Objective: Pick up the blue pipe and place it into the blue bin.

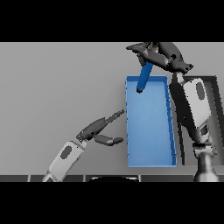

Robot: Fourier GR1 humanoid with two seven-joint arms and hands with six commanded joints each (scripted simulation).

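Blue pipe (144, 77) hangs tilted from my right hand (158, 56), whose fingers are curled round its upper end, with its lower end dipping just past the far rim of the blue bin (151, 164). The bin's floor looks bare toward its near wall. My left hand (98, 131) rests on the grey table (57, 87) just beside the bin's left wall, fingers straight and thumb spread.

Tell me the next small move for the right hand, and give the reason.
Probably lower it slightly, then open the fingers. The right hand grips the blue pipe by its top end, and the pipe's lower end already hangs over the far end of the blue bin.
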